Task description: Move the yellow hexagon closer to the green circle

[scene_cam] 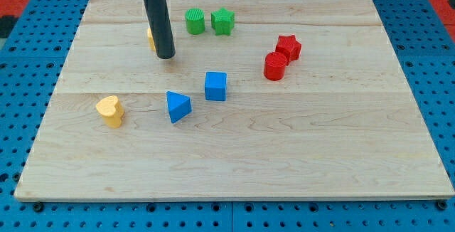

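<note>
The yellow hexagon (151,38) is mostly hidden behind my rod at the view's upper left; only a sliver of it shows at the rod's left edge. My tip (166,56) rests on the board just right of and below that sliver, touching or nearly touching the block. The green circle (195,21) stands to the upper right of the tip, about a block's width away from the rod.
A green star (223,21) sits right beside the green circle. A red star (288,47) and red cylinder (275,66) lie at the right. A blue cube (215,86), blue triangle (178,107) and yellow heart (109,110) lie lower down on the wooden board (320,154).
</note>
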`<action>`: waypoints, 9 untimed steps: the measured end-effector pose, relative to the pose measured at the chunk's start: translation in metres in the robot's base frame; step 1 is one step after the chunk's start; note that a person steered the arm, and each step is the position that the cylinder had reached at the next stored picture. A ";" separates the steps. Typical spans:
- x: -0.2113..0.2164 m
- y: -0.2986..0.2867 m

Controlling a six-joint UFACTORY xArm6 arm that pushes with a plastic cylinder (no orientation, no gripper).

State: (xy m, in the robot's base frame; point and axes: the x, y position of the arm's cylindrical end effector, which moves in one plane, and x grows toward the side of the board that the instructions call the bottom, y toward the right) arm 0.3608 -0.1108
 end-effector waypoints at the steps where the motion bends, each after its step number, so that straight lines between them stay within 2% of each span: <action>1: 0.000 -0.006; 4: -0.011 -0.011; 6: -0.015 -0.037; 9: -0.053 -0.022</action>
State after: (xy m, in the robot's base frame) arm 0.3077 -0.1331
